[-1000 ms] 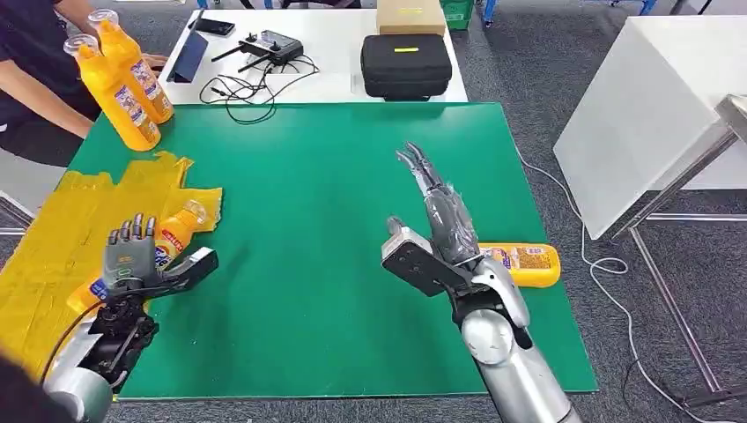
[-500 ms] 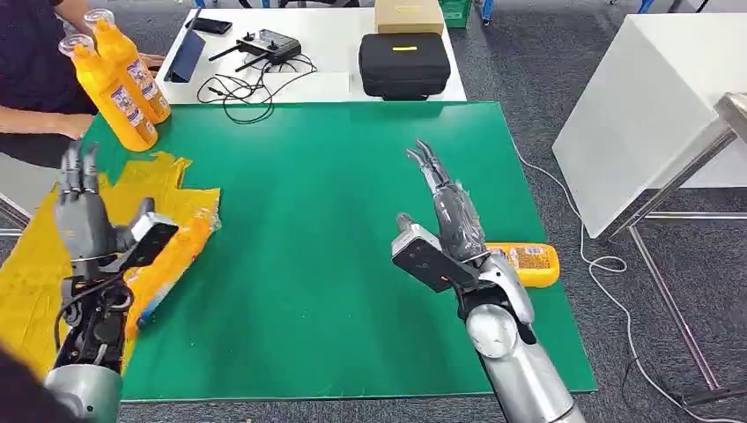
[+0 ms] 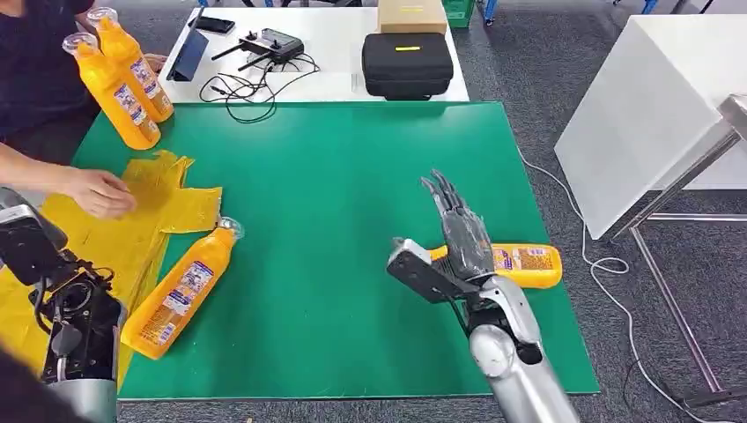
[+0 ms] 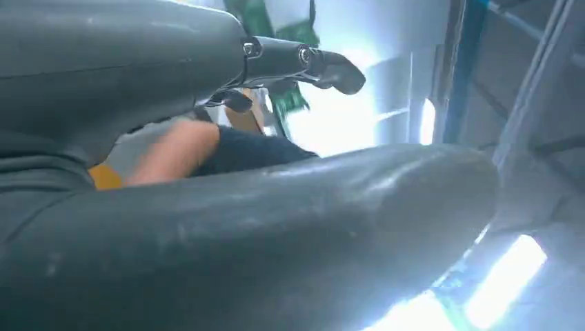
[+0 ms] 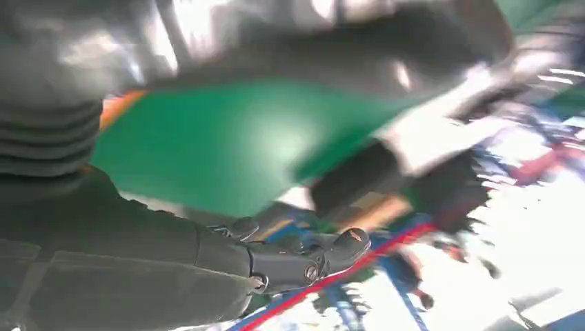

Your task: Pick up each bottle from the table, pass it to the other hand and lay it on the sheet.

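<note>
Across the green table (image 3: 352, 176) the largest thing is the crumpled yellow sheet (image 3: 114, 233) spread over its near left corner, with a person's hand (image 3: 99, 191) moving over it. One orange bottle (image 3: 181, 291) lies on its side with its base end on the sheet's edge and its capped neck out on the green surface, free of both robot hands. A second lying bottle (image 3: 520, 263) rests near the table's right edge, partly hidden behind the right hand (image 3: 458, 233), which hovers over it with straight, spread fingers (image 3: 445, 196) grasping nothing. Two more bottles (image 3: 119, 75) stand upright at the far left corner. The left hand (image 4: 207, 138) is raised at the left edge; its fingers (image 4: 310, 62) are extended and hold nothing.
</note>
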`<state>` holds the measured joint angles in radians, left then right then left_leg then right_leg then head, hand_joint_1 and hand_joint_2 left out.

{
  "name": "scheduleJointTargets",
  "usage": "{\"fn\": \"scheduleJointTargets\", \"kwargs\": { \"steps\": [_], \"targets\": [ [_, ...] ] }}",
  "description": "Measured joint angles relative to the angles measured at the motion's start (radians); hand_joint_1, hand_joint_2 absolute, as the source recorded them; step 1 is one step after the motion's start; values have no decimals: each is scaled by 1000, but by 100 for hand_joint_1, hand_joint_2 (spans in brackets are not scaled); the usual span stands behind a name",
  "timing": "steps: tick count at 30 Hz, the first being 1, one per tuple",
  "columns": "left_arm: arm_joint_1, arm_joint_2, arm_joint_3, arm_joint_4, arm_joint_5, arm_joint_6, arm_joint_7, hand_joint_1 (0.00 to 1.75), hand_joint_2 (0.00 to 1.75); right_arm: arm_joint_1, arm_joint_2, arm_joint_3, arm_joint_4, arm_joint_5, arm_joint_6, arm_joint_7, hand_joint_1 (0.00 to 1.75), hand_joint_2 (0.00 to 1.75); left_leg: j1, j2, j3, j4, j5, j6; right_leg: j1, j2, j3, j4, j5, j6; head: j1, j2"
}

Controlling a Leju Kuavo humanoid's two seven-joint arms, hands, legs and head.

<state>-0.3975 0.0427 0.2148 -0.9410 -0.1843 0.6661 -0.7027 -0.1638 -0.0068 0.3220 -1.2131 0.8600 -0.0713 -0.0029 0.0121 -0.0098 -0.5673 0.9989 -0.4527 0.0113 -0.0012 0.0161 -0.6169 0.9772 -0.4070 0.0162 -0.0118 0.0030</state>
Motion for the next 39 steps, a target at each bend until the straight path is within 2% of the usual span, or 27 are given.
{"fn": "scheduleJointTargets", "kwargs": {
  "steps": [6,13,19,25,29,33,39],
  "targets": [
    [-2,37,-65,-40,43,-2,-1,0,0,114,-50,0,4,152,85,121,0,175,0,0,0,0,-1,0,0,0,0,-1,0,0,0,0],
    [-2,63,-82,-45,60,-10,-1,0,0,173,-104,0,6,172,100,140,0,175,0,1,0,0,-1,0,0,0,0,0,0,0,0,0],
    [-2,64,-86,-49,60,-9,-1,0,0,176,-117,0,6,172,112,146,0,175,0,1,1,0,0,0,0,0,0,0,0,0,0,0],
    [-1,72,-86,-57,72,-7,-1,0,0,175,-147,-3,6,186,170,181,0,175,0,1,0,0,0,0,0,0,0,0,0,0,0,0],
    [-1,72,-85,-58,62,-10,-1,0,0,157,-154,-18,4,281,170,219,0,175,0,1,0,0,0,0,0,0,0,0,0,0,0,0],
    [0,70,-84,-58,38,-17,-1,0,0,104,-122,-70,-31,424,97,207,0,175,0,2,0,0,0,0,-1,1,0,0,0,0,0,0],
    [27,64,-61,-86,6,-40,-1,0,0,63,-81,-209,-153,492,218,145,0,175,0,1,1,0,0,0,0,0,0,0,0,0,0,0]
  ]
}}
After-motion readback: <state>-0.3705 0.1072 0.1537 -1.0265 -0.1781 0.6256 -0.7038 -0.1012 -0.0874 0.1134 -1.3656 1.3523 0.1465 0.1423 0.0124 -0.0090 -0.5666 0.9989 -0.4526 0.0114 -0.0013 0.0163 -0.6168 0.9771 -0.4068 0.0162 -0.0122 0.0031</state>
